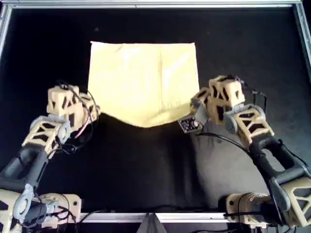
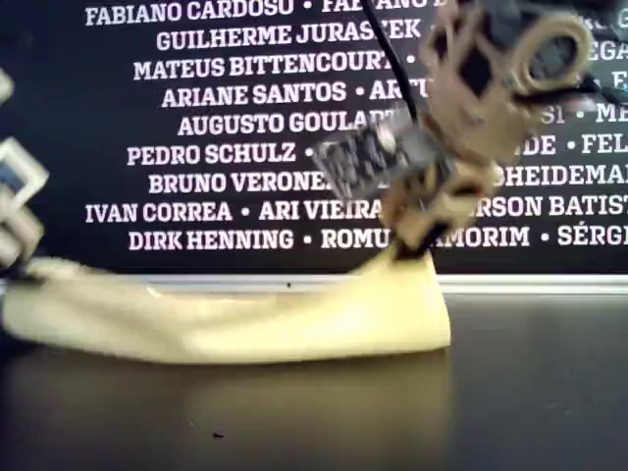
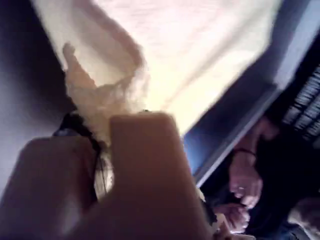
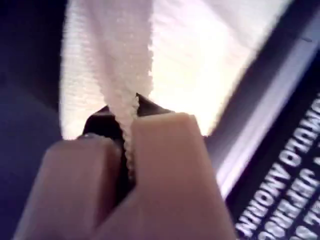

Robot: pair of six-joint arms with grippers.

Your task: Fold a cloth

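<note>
Both grippers, left (image 3: 102,150) and right (image 4: 127,145), pinch near corners of the cloth (image 1: 143,82), raised off the black table (image 1: 146,170).

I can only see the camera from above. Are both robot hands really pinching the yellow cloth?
Observer: Yes. The right wrist view shows the right gripper shut on a bunched edge of the cloth.
Operator: And the other hand?
Observer: The left gripper pinches a crumpled corner too.
Operator: Is the cloth off the table?
Observer: Partly. In the exterior view its pinched end rises to a peak while the rest sags low.
</note>
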